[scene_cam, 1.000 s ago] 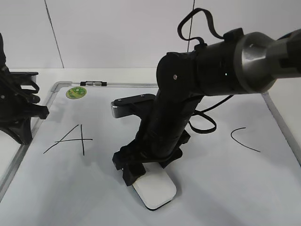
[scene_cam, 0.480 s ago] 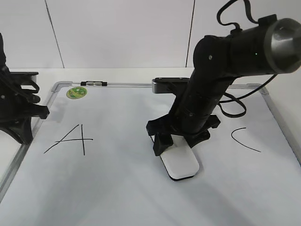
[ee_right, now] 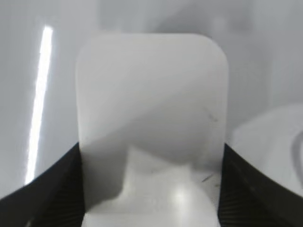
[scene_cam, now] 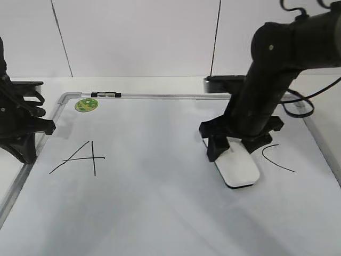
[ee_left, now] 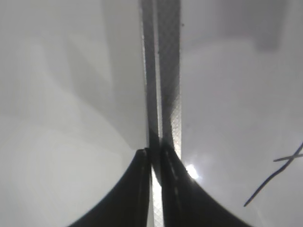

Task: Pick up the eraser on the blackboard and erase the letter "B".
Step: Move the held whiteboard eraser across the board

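One blackboard (scene_cam: 160,213), silver-grey frame, lying flat on the tabletop. Two letters legible on it: one "A" (scene_cam: 80,158) toward the left edge, one "C" (scene_cam: 276,158) toward the right edge. No "B" visible between them; that stretch reads plain white.

One eraser (scene_cam: 237,168), white, rounded corners, flat on the board just left of the "C", close to it but not on the stroke. My right gripper (scene_cam: 234,152) pinches it across its width, one finger on each long side; in the right wrist view the eraser (ee_right: 151,118) fills the gap and both dark fingers (ee_right: 52,189) press against its edges. The far half sticks out beyond the fingertips toward the board's near edge.

One round green sticker (scene_cam: 86,104) in the far-left corner of the board. One small black-and-silver marker (scene_cam: 106,95) lies on the far frame rail just right of that corner.

My left gripper (ee_left: 155,187) is pressed together, only a thin slit between the tips, nothing in it. It sits at the board's left edge: the left wrist view shows the frame rail (ee_left: 163,71) running straight away from the tips, with part of a black stroke on the board to the right. In the exterior view the left arm (scene_cam: 18,122) stands off the board's left edge, well apart from the eraser.
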